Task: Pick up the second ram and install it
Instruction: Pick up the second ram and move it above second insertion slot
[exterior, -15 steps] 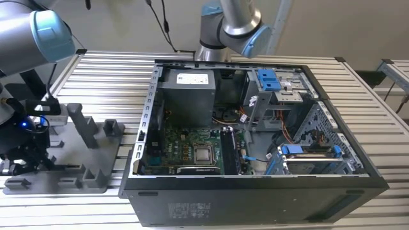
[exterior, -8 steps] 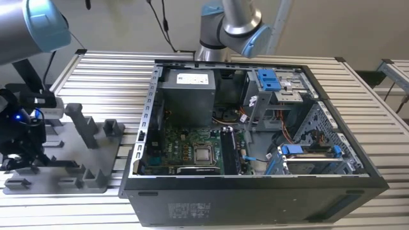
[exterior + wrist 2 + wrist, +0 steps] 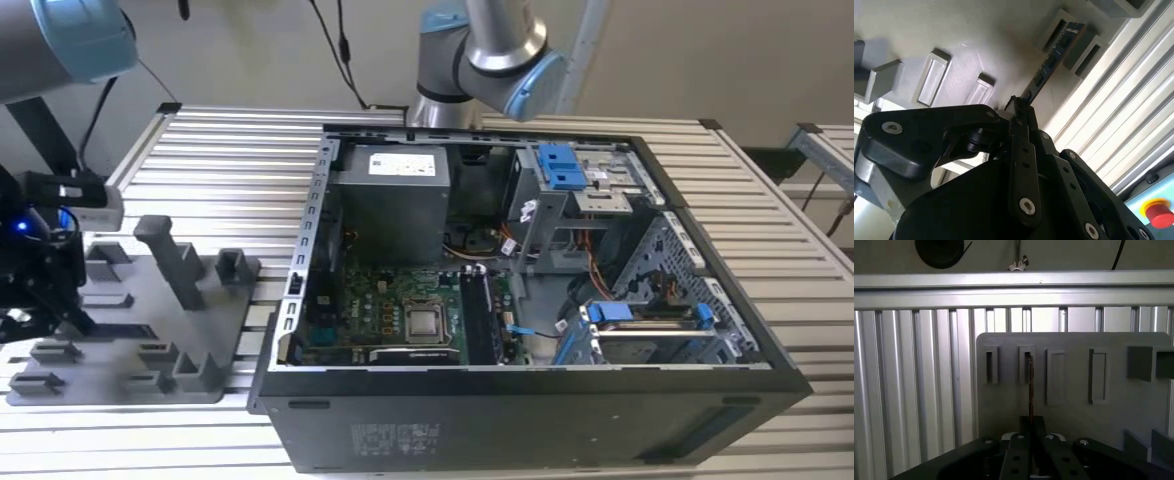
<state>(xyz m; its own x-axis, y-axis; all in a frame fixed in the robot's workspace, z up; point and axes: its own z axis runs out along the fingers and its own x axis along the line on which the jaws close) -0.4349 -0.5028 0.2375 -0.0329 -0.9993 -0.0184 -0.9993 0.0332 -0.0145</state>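
Trouble, if it came, would have been a skewed lift: the second ram (image 3: 1030,385) stood edge-on with its far end between two blocks of the grey tray (image 3: 134,385) (at nine o'clock from the case (image 3: 534,420) in the exterior view), so you risked jamming it. Your gripper (image 3: 1030,424) had its fingers pinched onto the board's middle.

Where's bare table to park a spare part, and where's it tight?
Free: slatted table behind the grey tray, up to the PC case, and the strip past the case on the exterior view's right. Crowded: the tray at the exterior view's left, where the gripper is shut on the second ram.
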